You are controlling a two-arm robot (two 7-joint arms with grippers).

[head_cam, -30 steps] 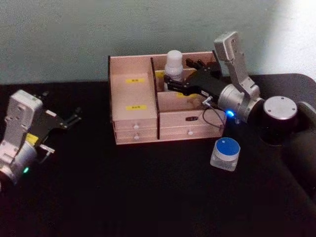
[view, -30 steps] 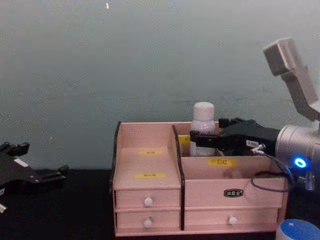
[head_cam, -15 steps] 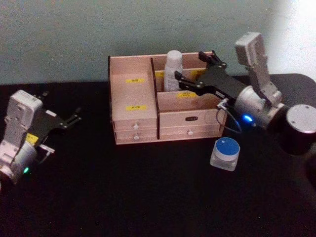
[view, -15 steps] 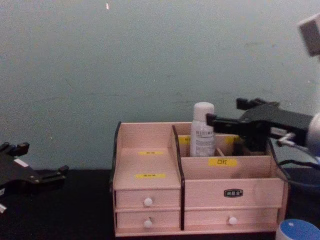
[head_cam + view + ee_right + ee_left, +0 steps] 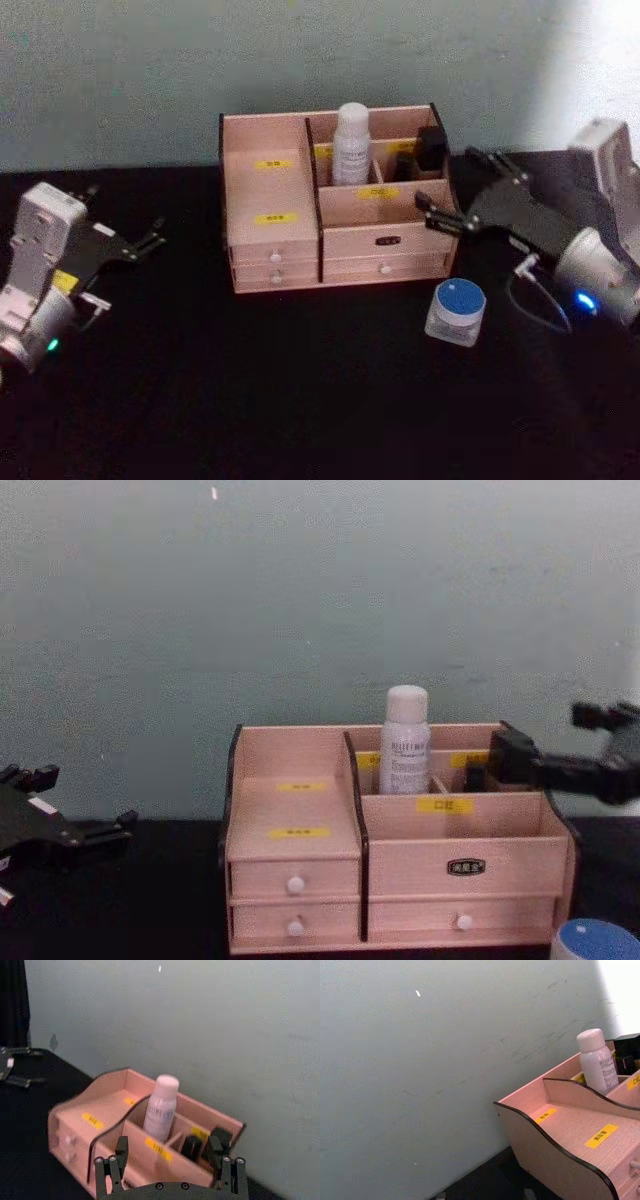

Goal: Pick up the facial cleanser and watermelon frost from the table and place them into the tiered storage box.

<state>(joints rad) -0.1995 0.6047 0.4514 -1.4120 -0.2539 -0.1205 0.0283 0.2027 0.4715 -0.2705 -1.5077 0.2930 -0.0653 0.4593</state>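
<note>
White facial cleanser (image 5: 351, 145) upright in tiered storage box (image 5: 270, 250).
Right gripper (image 5: 442, 178) spread beside box; head view shows watermelon frost (image 5: 456, 312) whole near it; left gripper (image 5: 125, 215) spread, parked.

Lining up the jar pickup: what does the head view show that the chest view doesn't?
Head view: the whole blue-lidded jar, standing apart from the box's front right corner. Chest view: the bottle's side profile, rising above the box rim. Both: the bottle upright in a back compartment, right claw open beside the box, left claw parked far left.
</note>
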